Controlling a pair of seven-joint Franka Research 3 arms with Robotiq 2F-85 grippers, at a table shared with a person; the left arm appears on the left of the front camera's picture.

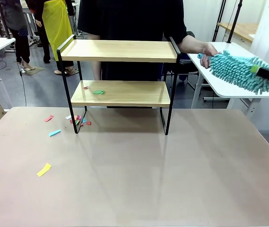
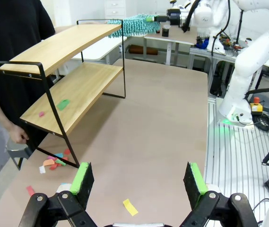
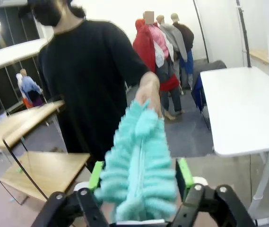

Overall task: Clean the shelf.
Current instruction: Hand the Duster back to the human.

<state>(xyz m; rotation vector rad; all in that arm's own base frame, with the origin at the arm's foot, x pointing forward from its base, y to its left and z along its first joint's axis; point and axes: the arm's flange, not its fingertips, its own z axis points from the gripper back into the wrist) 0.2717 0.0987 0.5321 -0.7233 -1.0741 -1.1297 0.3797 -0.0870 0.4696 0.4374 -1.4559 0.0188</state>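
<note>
Shelf (image 1: 120,71) stands at the table's far middle: rigid, light-looking, paper scraps (image 1: 96,91) on its lower board. Person's hand (image 1: 207,49) holds the duster (image 1: 240,71) by its handle end; right gripper (image 3: 139,177) fingers bracket it (contact unclear). Left gripper (image 2: 139,179) spread wide, holding nothing.

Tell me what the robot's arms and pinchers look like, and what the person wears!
The white, rounded robot arm has thick tube-shaped segments. The left gripper is black metal with two fingers tipped in bright green pads; the right gripper looks the same. The person's black short-sleeved shirt is plain.
</note>
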